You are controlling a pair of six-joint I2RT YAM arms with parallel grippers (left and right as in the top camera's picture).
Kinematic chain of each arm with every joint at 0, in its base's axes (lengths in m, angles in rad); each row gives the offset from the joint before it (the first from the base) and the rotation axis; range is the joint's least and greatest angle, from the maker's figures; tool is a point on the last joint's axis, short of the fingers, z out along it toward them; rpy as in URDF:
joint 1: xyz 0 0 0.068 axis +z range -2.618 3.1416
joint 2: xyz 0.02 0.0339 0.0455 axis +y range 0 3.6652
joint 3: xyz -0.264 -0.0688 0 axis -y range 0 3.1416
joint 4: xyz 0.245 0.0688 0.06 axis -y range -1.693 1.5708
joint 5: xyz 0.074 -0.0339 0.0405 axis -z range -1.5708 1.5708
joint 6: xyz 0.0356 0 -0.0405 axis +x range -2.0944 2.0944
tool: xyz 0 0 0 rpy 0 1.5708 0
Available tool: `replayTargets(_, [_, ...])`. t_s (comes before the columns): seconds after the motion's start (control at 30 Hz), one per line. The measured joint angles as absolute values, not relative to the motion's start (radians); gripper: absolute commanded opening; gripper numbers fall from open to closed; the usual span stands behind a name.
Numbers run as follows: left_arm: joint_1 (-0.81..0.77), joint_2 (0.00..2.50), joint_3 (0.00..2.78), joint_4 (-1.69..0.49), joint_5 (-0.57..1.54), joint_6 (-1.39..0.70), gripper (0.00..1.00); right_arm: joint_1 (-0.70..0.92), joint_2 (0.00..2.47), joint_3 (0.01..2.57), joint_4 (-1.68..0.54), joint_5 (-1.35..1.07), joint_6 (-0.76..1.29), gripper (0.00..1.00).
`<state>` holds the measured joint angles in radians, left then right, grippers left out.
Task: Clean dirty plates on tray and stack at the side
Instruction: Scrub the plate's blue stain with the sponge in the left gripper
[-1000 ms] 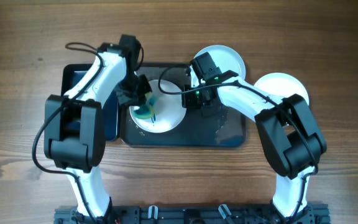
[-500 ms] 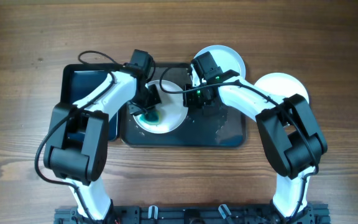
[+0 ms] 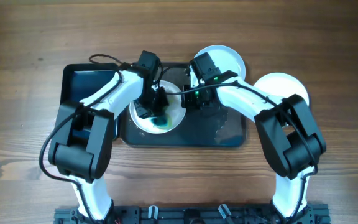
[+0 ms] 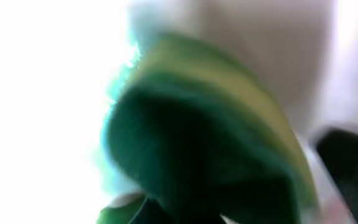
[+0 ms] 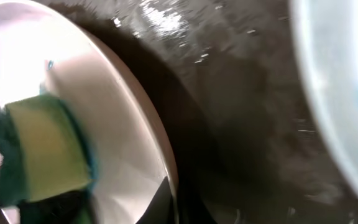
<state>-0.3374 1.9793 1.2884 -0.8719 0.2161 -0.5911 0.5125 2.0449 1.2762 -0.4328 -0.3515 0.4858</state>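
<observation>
A white plate point(image 3: 166, 127) lies at the left end of the dark tray point(image 3: 229, 134). My left gripper point(image 3: 156, 107) is shut on a green-and-yellow sponge point(image 4: 197, 143) and presses it on this plate point(image 4: 36, 93). My right gripper point(image 3: 188, 99) is shut on the plate's right rim point(image 5: 166, 162); the sponge point(image 5: 42, 149) shows on the plate in the right wrist view. A second plate point(image 3: 227, 59) lies over the tray's back edge. A third plate point(image 3: 281, 86) lies on the table at the right.
A smaller black tray point(image 3: 82, 81) lies left of the big tray. The big tray's right half point(image 5: 247, 124) is wet and bare. The second plate's rim point(image 5: 334, 93) is close at the right of my right wrist. Wooden table all round.
My left gripper has moved right across the plate with the sponge, from its left edge to its centre. The right arm has not moved.
</observation>
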Motion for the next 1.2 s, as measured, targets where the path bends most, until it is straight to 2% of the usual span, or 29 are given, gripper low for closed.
replayTargets(0.17, [-0.338, 1.990, 1.325, -0.931, 0.001, -0.665, 0.04, 0.519, 2.045, 1.276, -0.430, -0.352, 0.487, 0.04])
replayTargets(0.27, [-0.342, 1.993, 1.328, -0.928, -0.053, -0.680, 0.04, 0.519, 2.046, 1.276, -0.429, -0.352, 0.490, 0.04])
replayTargets(0.4, [-0.361, 1.994, 1.328, -0.914, -0.058, -0.645, 0.04, 0.519, 2.046, 1.276, -0.429, -0.352, 0.493, 0.04])
replayTargets(0.57, [-0.383, 1.994, 1.328, -0.844, 0.047, -0.482, 0.04, 0.508, 2.046, 1.276, -0.431, -0.351, 0.493, 0.04])
replayTargets(0.73, [-0.398, 1.998, 1.328, -0.756, 0.095, -0.420, 0.04, 0.502, 2.046, 1.276, -0.433, -0.348, 0.496, 0.04])
replayTargets(0.9, [-0.400, 1.999, 1.328, -0.730, 0.018, -0.479, 0.04, 0.502, 2.046, 1.277, -0.430, -0.347, 0.502, 0.04])
replayTargets(1.07, [-0.403, 1.999, 1.336, -0.838, -0.187, -0.615, 0.04, 0.505, 2.046, 1.277, -0.429, -0.347, 0.504, 0.05])
replayTargets(1.2, [-0.403, 2.001, 1.335, -0.901, -0.246, -0.664, 0.04, 0.510, 2.046, 1.277, -0.429, -0.348, 0.504, 0.04])
